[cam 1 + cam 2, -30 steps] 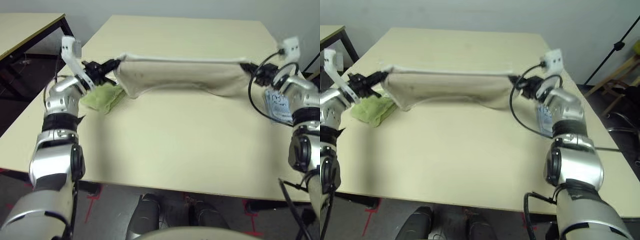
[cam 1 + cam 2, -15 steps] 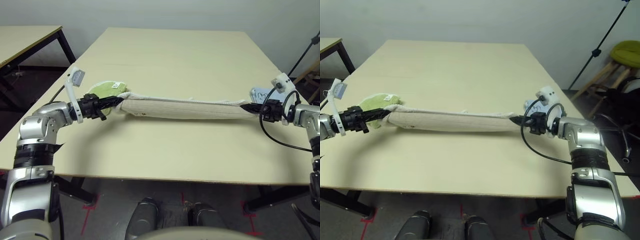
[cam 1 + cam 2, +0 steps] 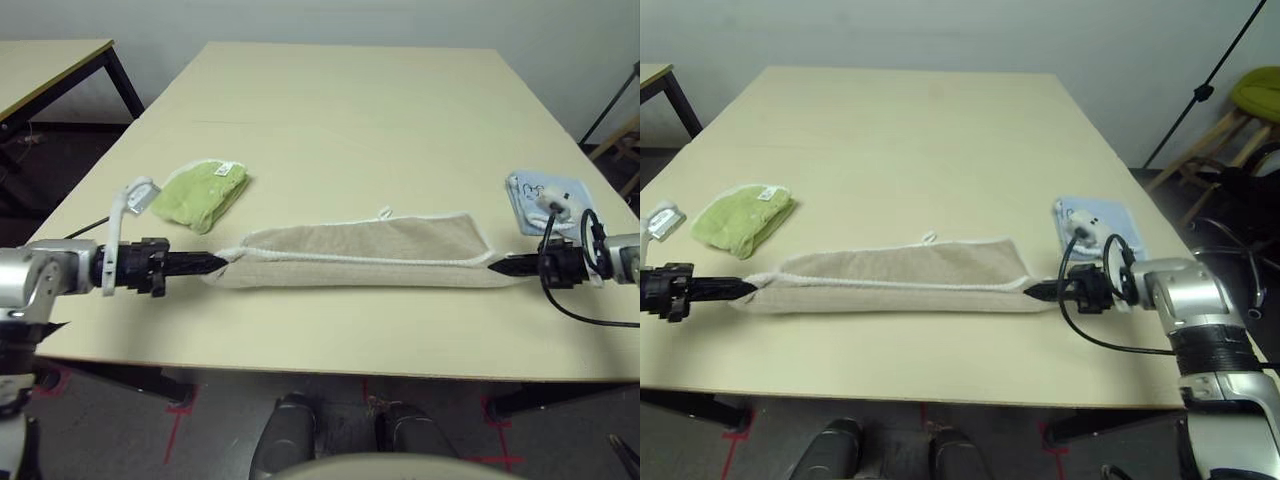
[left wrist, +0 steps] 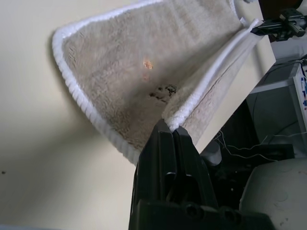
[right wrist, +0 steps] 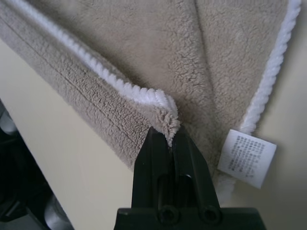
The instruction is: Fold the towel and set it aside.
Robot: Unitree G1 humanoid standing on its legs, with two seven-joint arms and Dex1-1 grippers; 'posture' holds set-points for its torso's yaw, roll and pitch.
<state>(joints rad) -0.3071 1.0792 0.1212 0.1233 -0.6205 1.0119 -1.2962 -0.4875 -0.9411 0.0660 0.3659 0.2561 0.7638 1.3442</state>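
A small lime-green cloth (image 3: 198,194) with a white label lies bunched up on the big pale yellow table (image 3: 360,110), near its left side. A light blue cloth (image 3: 545,199) lies flat near the right edge. Another table (image 3: 45,65) stands far left. A green stool (image 3: 1255,105) stands far right.

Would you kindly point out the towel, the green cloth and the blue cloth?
towel (image 3: 380,250): left eye view, middle of its top layer.
green cloth (image 3: 198,192): left eye view, its centre.
blue cloth (image 3: 528,196): left eye view, its bare part.
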